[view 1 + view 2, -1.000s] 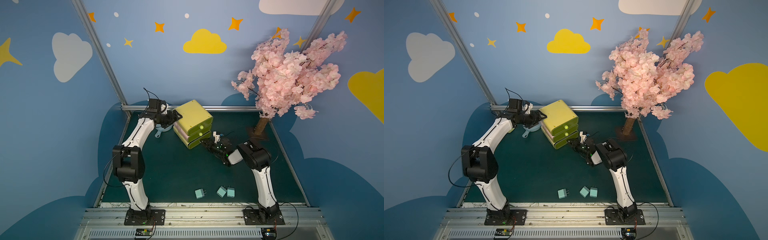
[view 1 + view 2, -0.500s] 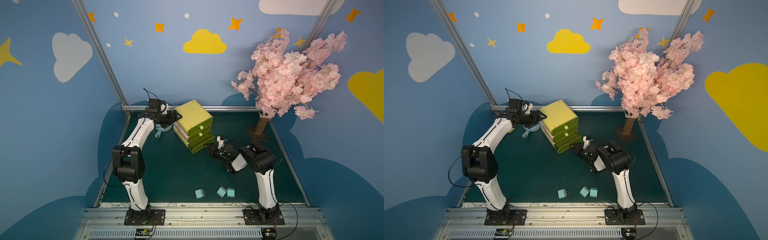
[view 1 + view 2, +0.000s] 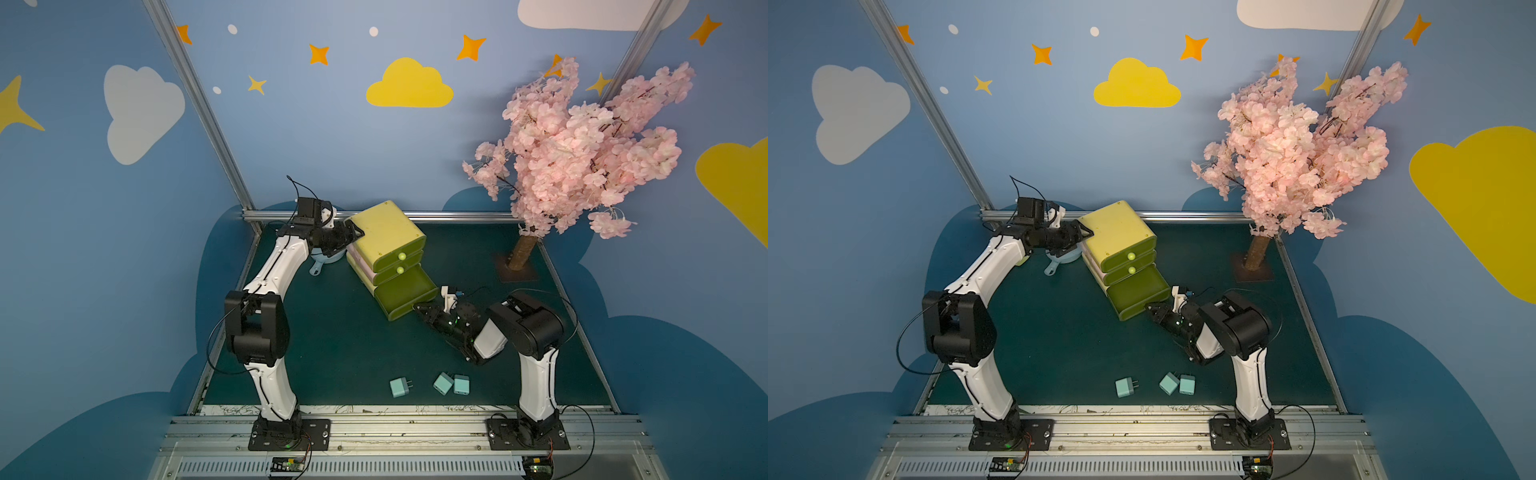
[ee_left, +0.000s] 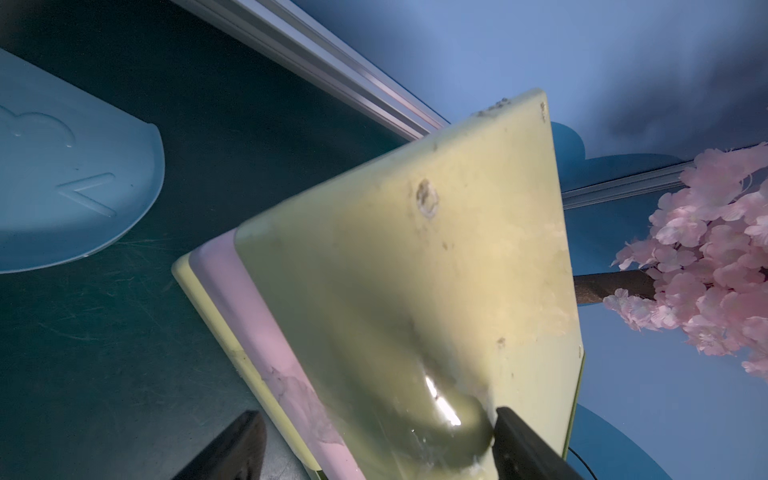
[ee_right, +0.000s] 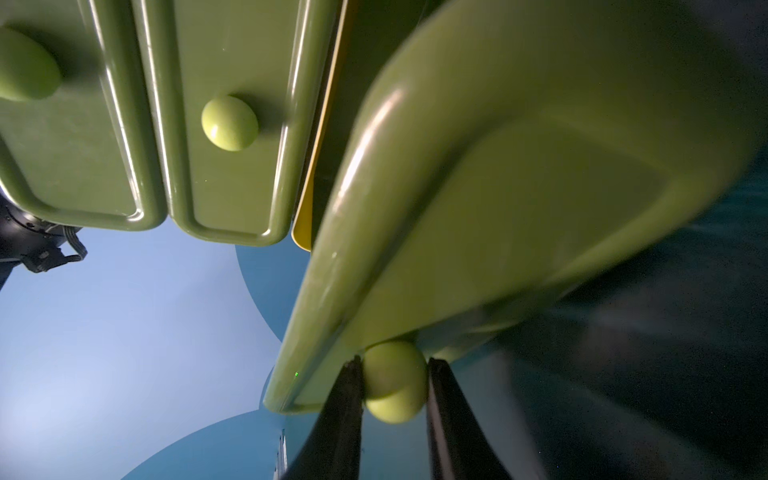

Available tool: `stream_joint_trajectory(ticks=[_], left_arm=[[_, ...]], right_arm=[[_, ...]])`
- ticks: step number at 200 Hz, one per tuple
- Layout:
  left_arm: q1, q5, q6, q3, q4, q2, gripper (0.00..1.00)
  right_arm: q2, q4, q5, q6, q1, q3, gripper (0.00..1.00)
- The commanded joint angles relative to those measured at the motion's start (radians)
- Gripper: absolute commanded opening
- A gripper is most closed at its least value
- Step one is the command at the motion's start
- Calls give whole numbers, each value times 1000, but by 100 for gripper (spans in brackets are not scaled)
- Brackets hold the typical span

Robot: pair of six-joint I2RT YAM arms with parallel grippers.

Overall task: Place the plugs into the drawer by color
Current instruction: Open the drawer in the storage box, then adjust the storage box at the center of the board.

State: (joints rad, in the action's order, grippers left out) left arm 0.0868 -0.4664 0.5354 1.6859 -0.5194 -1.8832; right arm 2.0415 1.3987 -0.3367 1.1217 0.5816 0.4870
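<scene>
Yellow-cased drawer (image 3: 386, 245) near tabletop (image 3: 332, 340) rear edge in both top views, fronts facing front-right corner; bottom tray (image 3: 405, 291) slid out along that axis, ready for three mint plugs (image 3: 443, 382) by front edge, leftmost's prongs toward right edge. Left wrist: left gripper (image 4: 374, 411) astride drawer's back corner, likely bracing; clamped or not, cannot tell. Right wrist: right gripper (image 5: 394, 361) pinched tight on bottom knob (image 5: 392, 390), for the pull.

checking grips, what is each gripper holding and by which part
Right gripper pinches the round knob of the pulled-out bottom drawer. Left gripper straddles the rear top corner of the yellow chest; a firm grip cannot be told.
</scene>
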Motion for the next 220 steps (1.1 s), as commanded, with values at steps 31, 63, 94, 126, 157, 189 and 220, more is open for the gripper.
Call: stream_joint_trajectory(ticks=[31,63,94,126,157,189,220], left_arm=[[7,60,-23,-18,-74,-37,86],[7,66,-28,-23,-78,-13,87],[18,82,-17,-25,-74,44,87],[32,134,-2,-29,-82,110,88],[34,183,55,-47,-35,149,88],[68,215,76,6,-49,136,89],[86,226,65,32,-68,132,95]], right_arm=[[-26,-63,-50,-54,26,-43,27],[-127,-75,-119,-111,-32,-99,52],[-302,-213,-214,-167,-95,-144,68],[-686,-874,-135,-415,-80,-56,61],[-864,-1532,205,-757,-17,328,59],[-698,-1538,261,-952,-40,617,65],[-408,-1726,172,-978,-98,1015,75]])
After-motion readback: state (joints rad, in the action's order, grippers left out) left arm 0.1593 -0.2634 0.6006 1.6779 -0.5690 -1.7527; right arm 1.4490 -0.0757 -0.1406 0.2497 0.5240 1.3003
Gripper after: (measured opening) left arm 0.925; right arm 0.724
